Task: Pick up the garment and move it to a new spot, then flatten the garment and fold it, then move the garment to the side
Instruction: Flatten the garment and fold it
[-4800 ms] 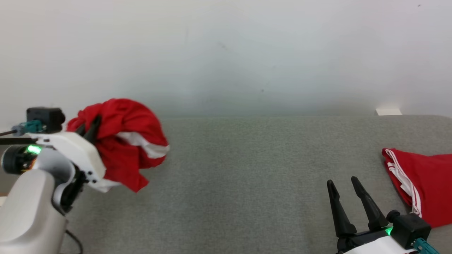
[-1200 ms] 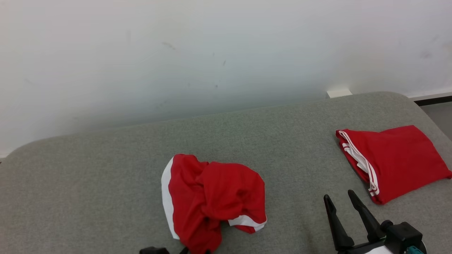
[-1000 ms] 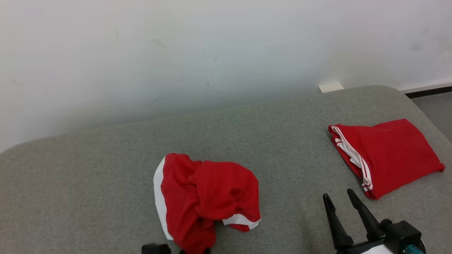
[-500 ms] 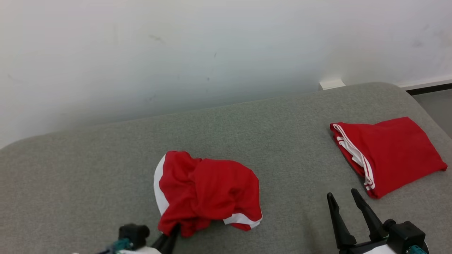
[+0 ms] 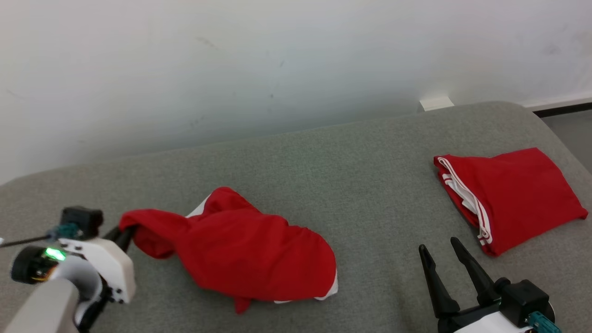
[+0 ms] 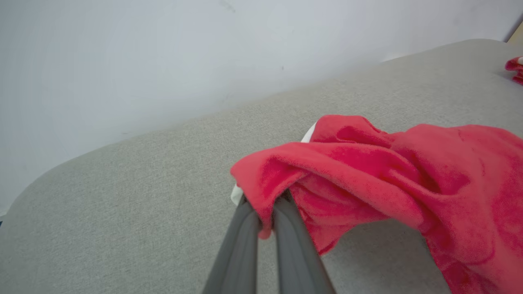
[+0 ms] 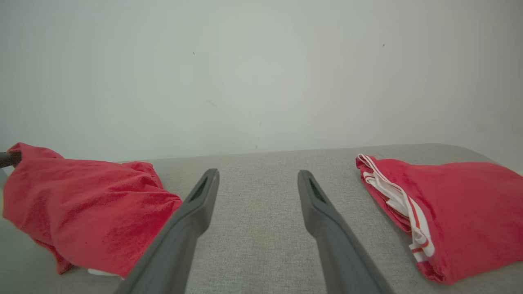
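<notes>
A crumpled red garment (image 5: pixel 249 249) with white trim lies in the middle of the grey cushioned surface (image 5: pixel 351 180). My left gripper (image 5: pixel 126 235) is shut on the garment's left end and holds that end stretched out to the left. The left wrist view shows the two fingers pinching a fold of the red garment (image 6: pixel 367 163) at my left gripper (image 6: pixel 265 220). The garment (image 7: pixel 81 204) lies at the left of the right wrist view. My right gripper (image 5: pixel 439 252) stands open near the front right edge, and nothing is between the fingers of that right gripper (image 7: pixel 257 179).
A second red garment (image 5: pixel 513 199) with white stripes lies folded at the right end of the surface, also at the right as the folded garment (image 7: pixel 449 204) in the right wrist view. A white wall (image 5: pixel 277 60) stands behind. Bare grey surface lies between the two garments.
My left gripper has shut on the garment's near-left part and pulled it out to the left, spreading the heap wider. The right gripper has stayed open in place.
</notes>
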Available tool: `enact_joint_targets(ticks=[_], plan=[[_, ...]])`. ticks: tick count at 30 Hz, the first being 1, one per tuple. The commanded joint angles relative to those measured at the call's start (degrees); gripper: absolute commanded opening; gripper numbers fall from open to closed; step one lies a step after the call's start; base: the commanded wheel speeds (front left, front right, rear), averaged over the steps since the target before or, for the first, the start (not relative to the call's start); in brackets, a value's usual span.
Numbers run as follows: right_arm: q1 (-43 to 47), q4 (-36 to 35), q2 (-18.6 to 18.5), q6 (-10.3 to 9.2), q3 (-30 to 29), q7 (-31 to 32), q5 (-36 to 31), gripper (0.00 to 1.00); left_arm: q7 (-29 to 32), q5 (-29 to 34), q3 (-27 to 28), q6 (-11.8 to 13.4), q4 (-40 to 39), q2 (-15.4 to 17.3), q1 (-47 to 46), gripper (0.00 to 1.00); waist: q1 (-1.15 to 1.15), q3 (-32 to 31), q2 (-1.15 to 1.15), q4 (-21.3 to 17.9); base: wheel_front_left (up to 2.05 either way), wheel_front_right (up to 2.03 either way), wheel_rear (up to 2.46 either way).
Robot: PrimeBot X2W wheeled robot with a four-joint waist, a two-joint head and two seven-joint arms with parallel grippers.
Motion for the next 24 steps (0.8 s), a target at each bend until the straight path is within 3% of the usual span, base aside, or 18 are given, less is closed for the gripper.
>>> enact_joint_targets(ticks=[1, 8, 9, 10, 18, 24], plan=[[-0.9, -0.15, -0.11, -0.12, 0.02, 0.05, 0.25, 1.0, -0.54, -0.47, 0.14, -0.18, 2.18, 1.78, -2.42, 0.0, 0.0, 1.48, 0.0, -1.38, 0.0, 0.0, 0.0], [-2.73, 0.08, 0.59, -0.12, 1.04, 0.05, 0.15, 1.0, -4.35, -3.64, -0.36, -0.33, 14.71, 4.09, -9.11, 0.0, 0.0, 4.21, 0.0, -4.4, 0.0, 0.0, 0.0], [-2.75, 0.16, 0.63, -0.12, 1.02, 0.04, 0.12, 1.0, -4.87, -4.2, -0.8, -0.35, 15.76, 3.54, -9.54, 0.36, 0.0, 4.21, 0.0, -4.53, 0.0, 0.0, 0.0], [-2.65, 0.29, 0.71, -0.13, 1.05, 0.05, 0.07, 1.0, -5.33, -4.85, -1.44, -0.36, 16.72, 3.43, -9.82, 0.98, 0.0, 4.15, 0.0, -4.6, 0.0, 0.0, 0.0], [-1.05, 1.29, 0.28, -0.12, 0.48, 0.05, 0.41, 1.0, -10.14, -9.4, -9.03, -0.38, 17.09, 3.06, -11.21, 1.0, 0.0, 0.49, 0.0, -0.82, 0.0, 0.0, 0.0], [-0.19, 0.92, -0.36, -0.12, -0.62, 0.05, 0.71, 1.0, -13.01, -11.29, -11.19, -0.38, 13.56, 3.9, -11.55, 1.0, 0.0, -1.86, 0.0, 2.92, 0.0, 0.0, 0.0]])
